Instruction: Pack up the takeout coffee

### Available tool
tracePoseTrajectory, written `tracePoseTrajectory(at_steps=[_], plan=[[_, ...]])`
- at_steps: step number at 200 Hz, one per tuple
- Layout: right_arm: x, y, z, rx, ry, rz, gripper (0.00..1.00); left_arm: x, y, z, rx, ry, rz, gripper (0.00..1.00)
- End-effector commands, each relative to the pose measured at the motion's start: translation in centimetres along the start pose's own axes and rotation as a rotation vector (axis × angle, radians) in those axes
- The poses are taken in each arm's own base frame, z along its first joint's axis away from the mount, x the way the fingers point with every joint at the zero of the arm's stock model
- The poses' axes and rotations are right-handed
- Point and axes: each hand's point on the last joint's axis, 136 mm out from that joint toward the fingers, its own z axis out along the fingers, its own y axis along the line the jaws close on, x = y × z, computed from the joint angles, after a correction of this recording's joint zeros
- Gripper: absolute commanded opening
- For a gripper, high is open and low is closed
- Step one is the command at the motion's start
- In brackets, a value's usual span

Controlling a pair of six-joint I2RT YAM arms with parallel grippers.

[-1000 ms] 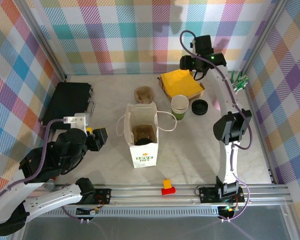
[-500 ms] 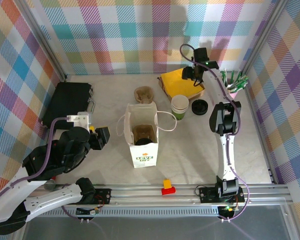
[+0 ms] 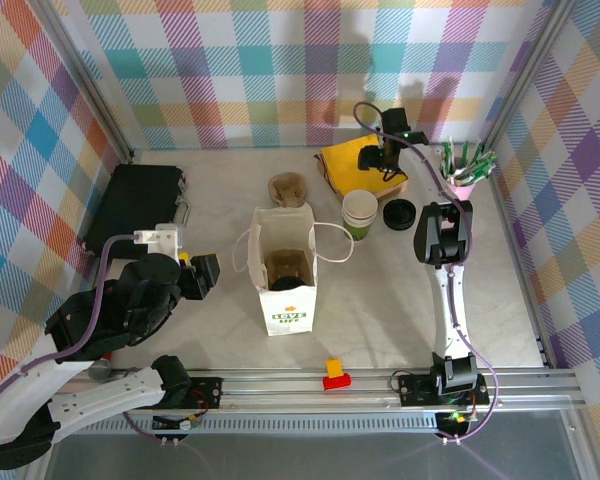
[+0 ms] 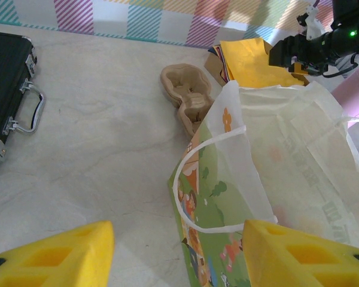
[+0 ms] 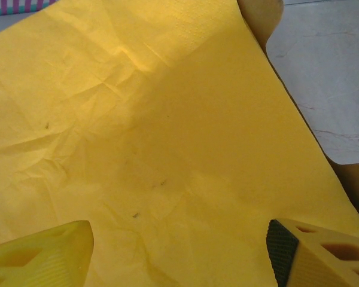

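Two grippers, jaws apart on both, neither gripping anything. High over the left side of the tabletop (image 3: pixel 380 300): left gripper (image 3: pixel 195 276), between black case (image 3: pixel 140 205) and white paper bag (image 3: pixel 286 270), touching neither; yellow pads spread wide in the left wrist view, bag ahead and to the right. Toward the far right corner: right gripper (image 3: pixel 380 158), poised over yellow napkin (image 3: pixel 355 168); pads wide apart in the right wrist view, creased yellow paper close beneath and between them, contact with the paper not clear. Upright on the tabletop, right of centre and toward the far edge: takeout coffee (image 3: pixel 359 212), cream upper part, green band below, open-topped, outside the bag and just beside its right side, one bag handle looping close by. Just right of the takeout coffee, lying flat: black lid (image 3: pixel 399 214). Just behind the takeout coffee: near edge of the yellow napkin. Bag standing upright, mouth open, green print on the near face, something dark brown down inside, not identifiable. Just behind the bag, toward the far edge: brown cardboard cup carrier (image 3: pixel 289 189). In the far right corner: pink tumbler (image 3: pixel 464 172) holding green-and-white sticks. On the rail along the near edge, about centre: small red-and-yellow block (image 3: pixel 334 374).
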Motion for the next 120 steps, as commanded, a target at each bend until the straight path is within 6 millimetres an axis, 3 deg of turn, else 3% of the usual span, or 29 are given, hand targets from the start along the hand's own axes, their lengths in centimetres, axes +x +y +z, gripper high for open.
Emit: tracePoseTrajectory(at_steps=[1,72,120], plan=[[-0.3,0.6,0.6,0.014,-0.015,-0.060,0.78,0.1,0.4,0.4,-0.028,-0.010,-0.005,0.58],[1.3,0.1,3.1,0.040,0.027,-0.094,0.79,0.1,0.5,0.4,-0.033,-0.008,-0.004,0.58],[1.5,0.0,3.3,0.046,0.049,-0.085,0.75,0.2,0.6,0.4,-0.036,-0.005,-0.006,0.58]])
